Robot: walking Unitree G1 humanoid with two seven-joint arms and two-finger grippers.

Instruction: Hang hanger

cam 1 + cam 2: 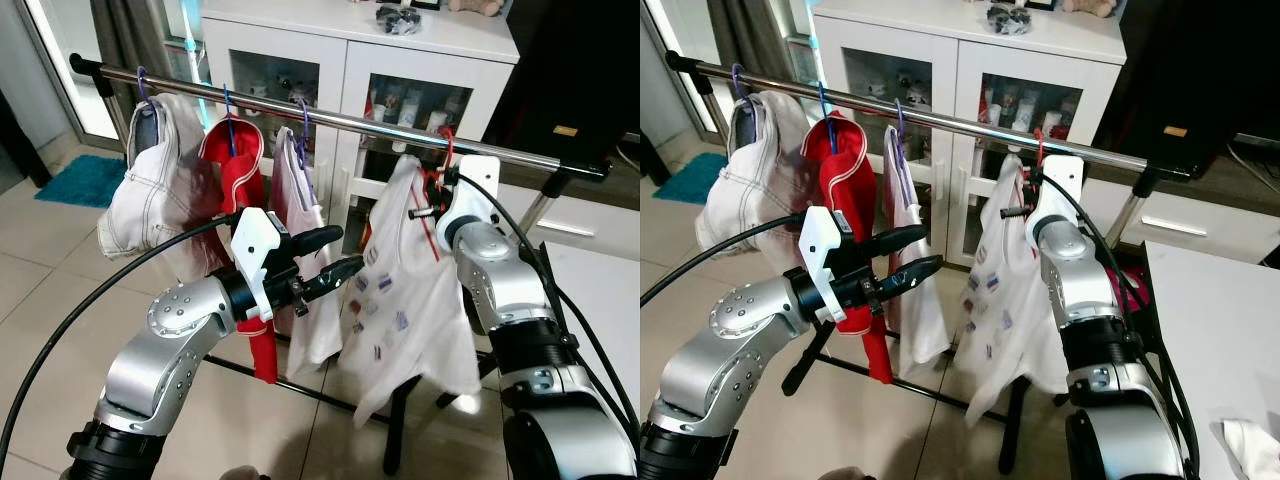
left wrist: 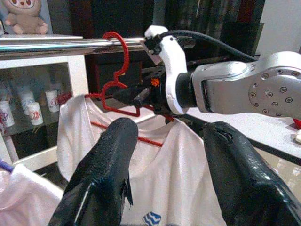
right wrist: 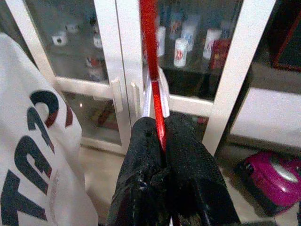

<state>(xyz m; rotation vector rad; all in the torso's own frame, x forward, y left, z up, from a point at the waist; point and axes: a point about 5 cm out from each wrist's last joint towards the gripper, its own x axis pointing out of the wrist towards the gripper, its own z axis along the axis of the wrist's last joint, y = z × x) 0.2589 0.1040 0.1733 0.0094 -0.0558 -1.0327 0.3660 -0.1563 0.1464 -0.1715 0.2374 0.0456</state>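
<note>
A red hanger [image 2: 117, 52] carrying a white printed shirt [image 1: 410, 290] has its hook over the steel clothes rail [image 1: 350, 120], near the rail's right end. My right gripper [image 1: 428, 200] is raised just under the rail, shut on the red hanger's wire [image 3: 153, 56] below the hook. The left wrist view shows the right gripper's black fingers [image 2: 136, 96] clamped on the wire at the shirt's collar. My left gripper [image 1: 340, 255] is open, held in front of the hanging clothes to the left of the white shirt, with nothing between its fingers [image 2: 103, 174].
More clothes hang along the rail: pale shorts [image 1: 150, 200], a red garment [image 1: 235, 170] and a white top [image 1: 300, 200]. A white glass-door cabinet [image 1: 340, 60] stands close behind. A white table [image 1: 1220, 320] is at the right, a blue mat [image 1: 85, 180] on the tiled floor at the left.
</note>
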